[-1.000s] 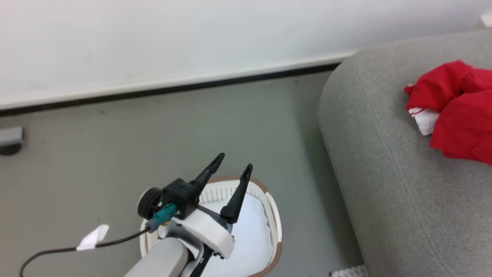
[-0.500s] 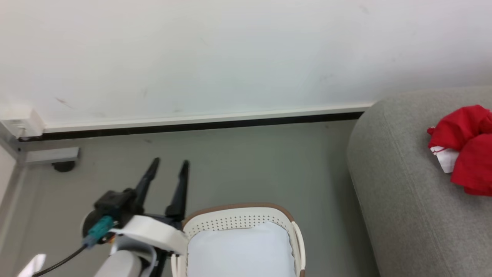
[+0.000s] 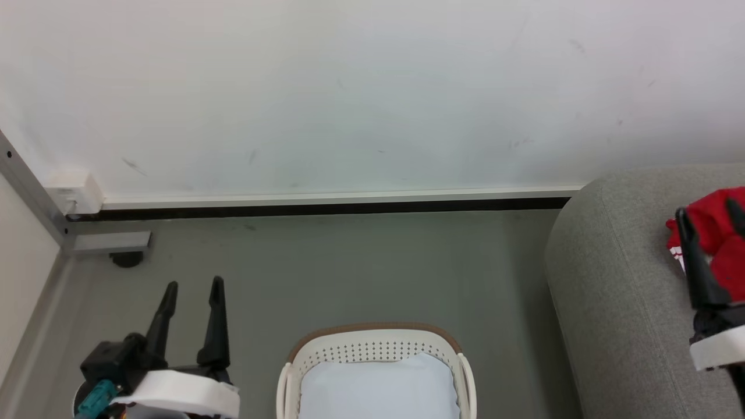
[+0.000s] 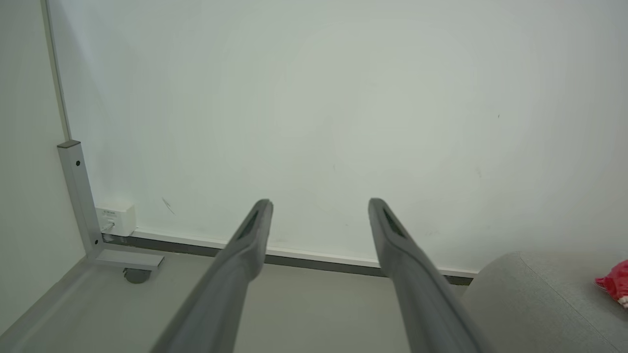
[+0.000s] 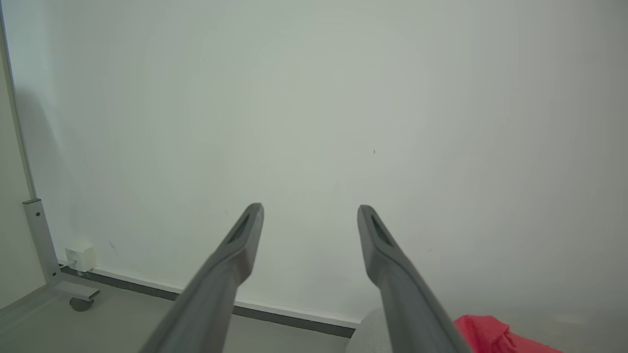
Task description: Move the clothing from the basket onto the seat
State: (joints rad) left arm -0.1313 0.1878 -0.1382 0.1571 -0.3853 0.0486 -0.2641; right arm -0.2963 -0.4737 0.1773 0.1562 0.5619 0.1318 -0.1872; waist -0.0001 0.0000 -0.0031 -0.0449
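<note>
1. Since a second ago the left gripper (image 3: 194,283) has come off the top of the basket (image 3: 372,327); now it is at the basket's 9 o'clock, over the floor (image 3: 349,262); the camera has tipped up too, so more wall (image 3: 349,87) shows, and that is not the things moving; the right gripper (image 3: 707,208) has come into the head view at 3 o'clock.
2. Both grippers are spread wide and hold nothing; in each wrist view the two fingers stand apart with just the wall between them.
3. The clothing (image 3: 736,265) is a red lump with a bit of white; it lies on the seat (image 3: 617,291), near the seat's round corner and well apart from the basket.
4. The part of the basket that shows has the pale liner cloth (image 3: 375,390) in it and no red; its near end is cut off by the picture edge, so I cannot tell what is there.
5. From the right gripper the clothing lies at 12 o'clock, right behind its fingers in the head view; from the left gripper it is far off at 3 o'clock, with the basket between; so the right arm is nearer; the picture edge cuts the lump, so I cannot tell which way its long side runs.
6. I think the job looks done, or nearly; if more red hides in the cut-off end, the left gripper is the nearer one to the basket.
</note>
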